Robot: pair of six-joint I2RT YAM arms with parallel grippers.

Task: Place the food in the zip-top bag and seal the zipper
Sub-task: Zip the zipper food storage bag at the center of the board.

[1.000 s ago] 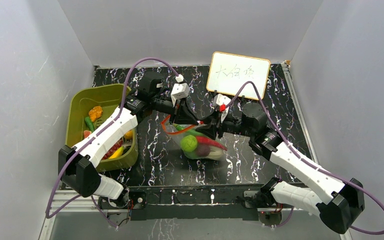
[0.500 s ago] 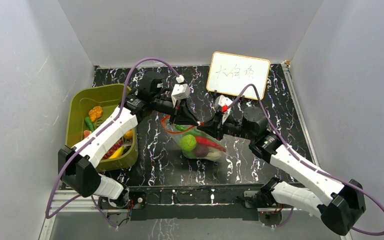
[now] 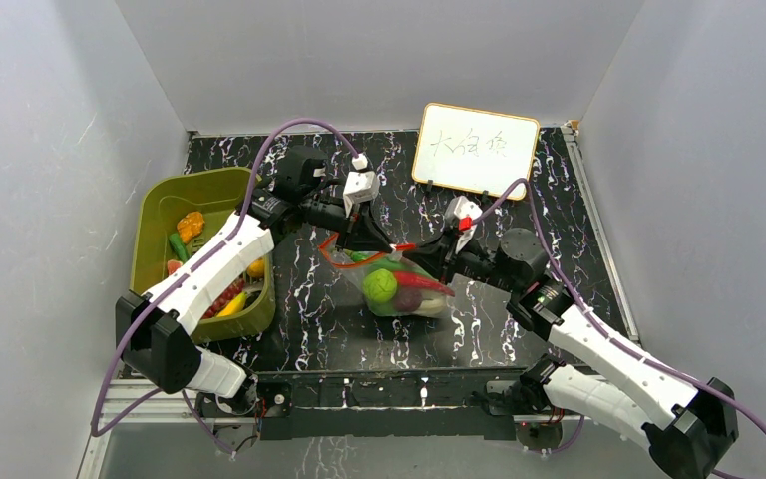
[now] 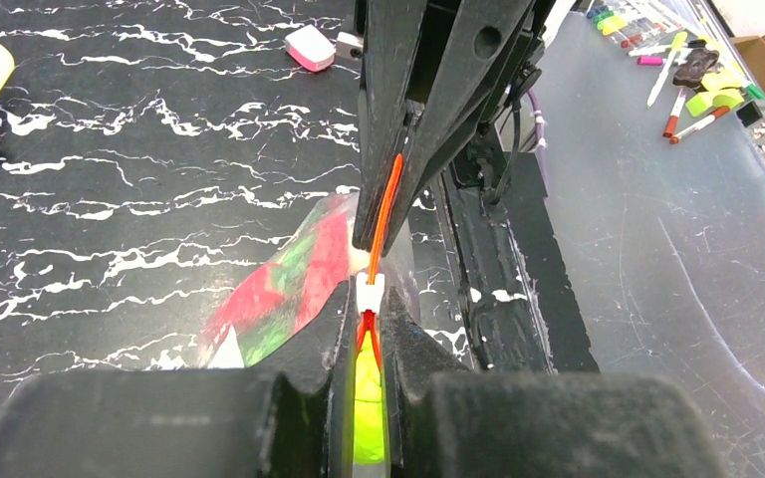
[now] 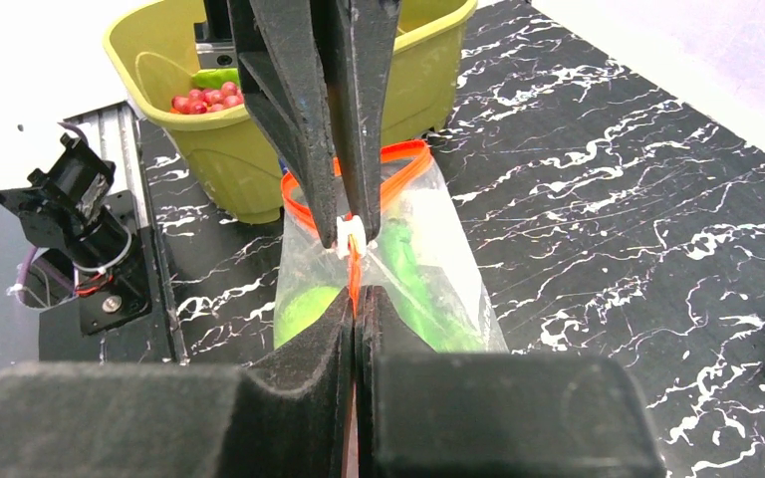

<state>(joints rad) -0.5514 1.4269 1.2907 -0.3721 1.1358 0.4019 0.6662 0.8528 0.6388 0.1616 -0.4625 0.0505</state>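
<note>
The zip-top bag [image 3: 399, 291] lies in the middle of the worktop [image 3: 479, 329], with food [image 3: 379, 286] already inside: a green ball, a red piece and something darker. Its zipper [image 4: 386, 194] is lifted and stretched between the two arms. The left gripper [image 4: 364, 321] has its jaws pressed together on the strip, and the right gripper [image 4: 379, 227] pinches the same strip from the other side. A small white slider [image 4: 370, 289] sits between them.

Sealing is judged to be the step in hand. It is best done with one end held firm while the other pinch is drawn along the strip in a straight line. The strip should be kept taut and level so that the two halves mate and the bag is not dragged.

From above, the whole bag and the olive basket [image 3: 155, 215] beside it are seen, but the pinch is hidden by the fingers. In the right wrist view, the strip is seen gaping in an open loop beyond the left jaws, so that stretch is judged unsealed. The slider and both grips are shown closely in the left wrist view, but the loop is not.
</note>
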